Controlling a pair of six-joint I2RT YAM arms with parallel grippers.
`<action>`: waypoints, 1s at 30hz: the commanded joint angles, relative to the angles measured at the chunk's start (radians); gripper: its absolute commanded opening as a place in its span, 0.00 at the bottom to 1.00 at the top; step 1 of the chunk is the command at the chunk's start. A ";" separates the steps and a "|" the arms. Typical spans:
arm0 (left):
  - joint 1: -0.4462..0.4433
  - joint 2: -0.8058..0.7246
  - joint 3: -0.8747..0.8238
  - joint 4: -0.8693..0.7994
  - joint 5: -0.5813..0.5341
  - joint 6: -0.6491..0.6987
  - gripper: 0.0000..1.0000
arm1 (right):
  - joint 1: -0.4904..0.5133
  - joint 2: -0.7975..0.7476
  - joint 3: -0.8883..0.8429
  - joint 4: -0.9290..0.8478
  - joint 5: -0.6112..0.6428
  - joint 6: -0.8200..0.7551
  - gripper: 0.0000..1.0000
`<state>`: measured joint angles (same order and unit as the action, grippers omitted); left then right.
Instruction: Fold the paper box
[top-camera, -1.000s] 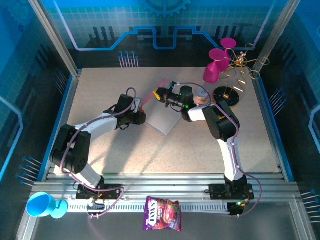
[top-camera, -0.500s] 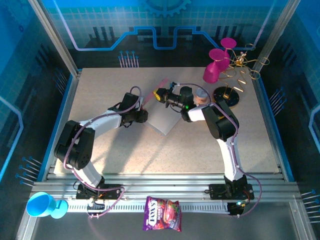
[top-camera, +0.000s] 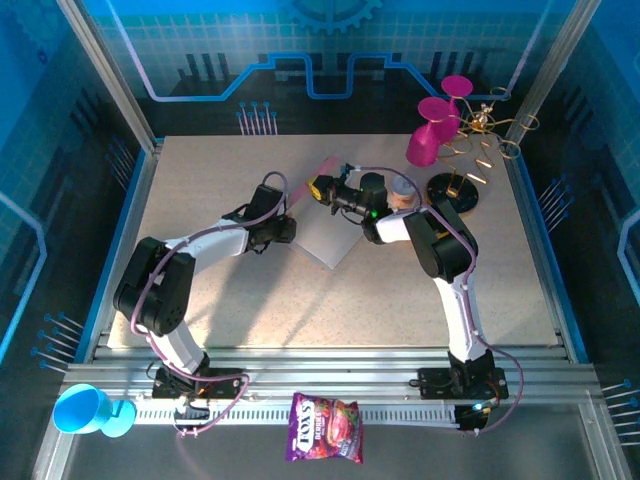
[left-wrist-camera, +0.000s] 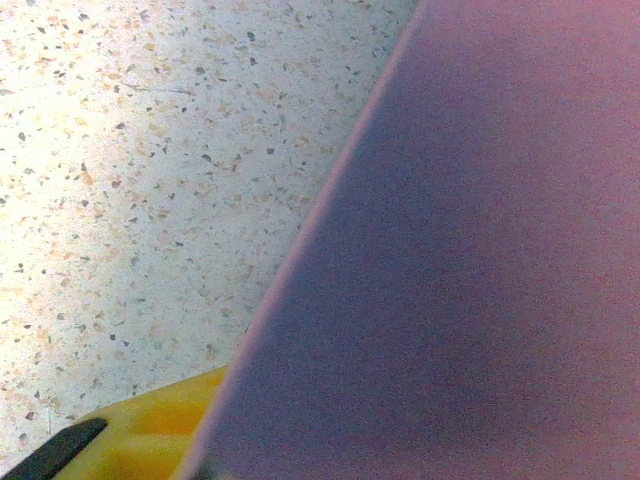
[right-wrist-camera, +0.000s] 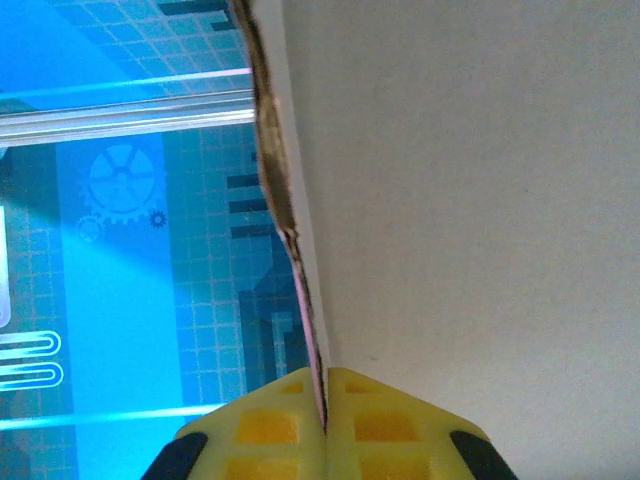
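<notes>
The paper box (top-camera: 335, 238) lies near the middle of the tabletop (top-camera: 250, 300), a bit toward the far edge, right between the two arms. The right gripper (top-camera: 322, 187) is pinched tight on a thin edge of card at the box's far side and holds that flap up. The left gripper (top-camera: 287, 228) sits right at the box's left side, with the pink card close in front of it. I can't tell if its fingers are apart or together. The box lies to its right, so I think this arm is best placed to push that side over.

Blue-tinted surroundings, bright warm patch on table (top-camera: 250, 300), soft shadows, paper box (left-wrist-camera: 480, 250) blurred in left wrist close-up
</notes>
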<state>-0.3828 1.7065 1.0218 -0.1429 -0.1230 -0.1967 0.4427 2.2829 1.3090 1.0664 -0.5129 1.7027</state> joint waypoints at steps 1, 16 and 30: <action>-0.007 0.029 0.036 0.041 -0.052 -0.056 0.36 | -0.001 0.029 0.018 0.040 -0.007 0.011 0.00; -0.013 0.080 0.060 0.096 -0.141 -0.189 0.25 | 0.017 0.066 0.003 0.097 0.048 0.035 0.00; -0.047 0.131 0.117 -0.005 -0.241 -0.239 0.08 | 0.033 0.060 -0.007 0.120 0.122 0.066 0.00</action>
<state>-0.4206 1.8095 1.1091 -0.1112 -0.3283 -0.3985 0.4507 2.3295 1.3090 1.1763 -0.3729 1.7508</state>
